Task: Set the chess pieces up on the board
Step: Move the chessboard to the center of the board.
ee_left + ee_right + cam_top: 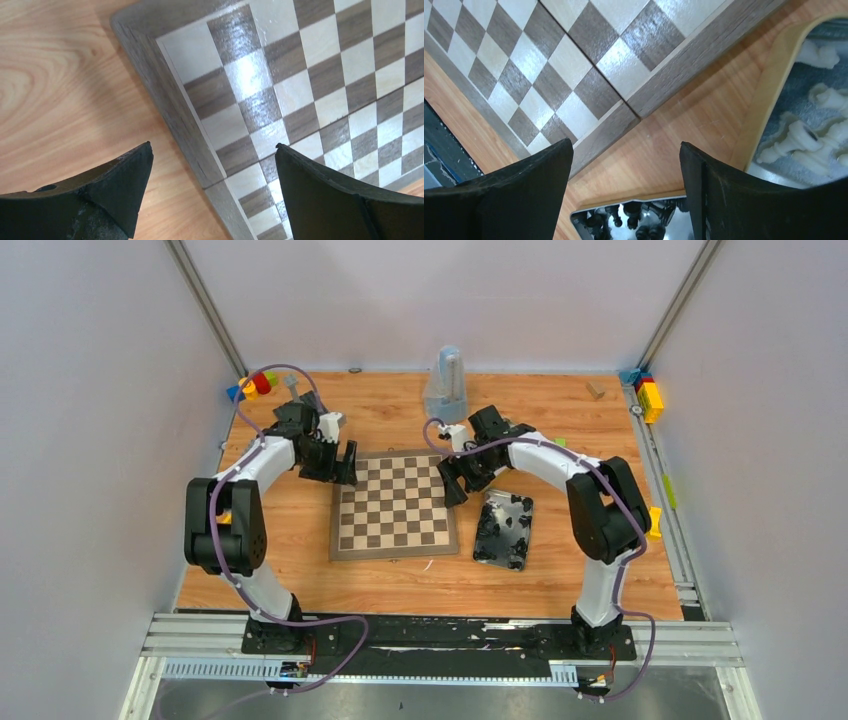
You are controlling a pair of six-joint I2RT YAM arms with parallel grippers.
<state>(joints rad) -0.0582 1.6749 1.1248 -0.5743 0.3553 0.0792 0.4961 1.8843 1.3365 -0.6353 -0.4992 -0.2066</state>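
1. Left gripper (pixel 214 146): close against its own wrist lens. Jaws spread wide with nothing between them. It hangs over the left border of the board, toward the far-left corner. Judged: empty and ready for a first pick
2. Right gripper (pixel 626 144): just as close to its lens, jaws spread wide and empty. It hangs over the board's right border and the strip of table beside it, a sensible place from which to reach for the pieces
3. Board (pixel 395 505): flat on the table, centred between the two arms, so each arm can reach its own half. It is opened out, with a fold seam across the middle, and every square I can see is bare
4. Black chess pieces (pixel 503 530): heaped in a shiny tin (pixel 526 530) just right of the board, on the right arm's side. None stand on the squares, so by my reckoning the setting-up has not begun
5. White chess pieces (pixel 796 140): lying on their sides in a pale-rimmed container (pixel 759 110) beside the black lot. They show only from the right wrist, and from above I cannot pick them out
6. Table (pixel 300 570): light wood planking that bears all of the above
7. Clear plastic container (pixel 445 385): upright at the far edge, well apart from the board
8. Toy blocks (pixel 255 383): a coloured cluster at the far-left corner, with more at the far right; they sit outside the working area and are no part of the job
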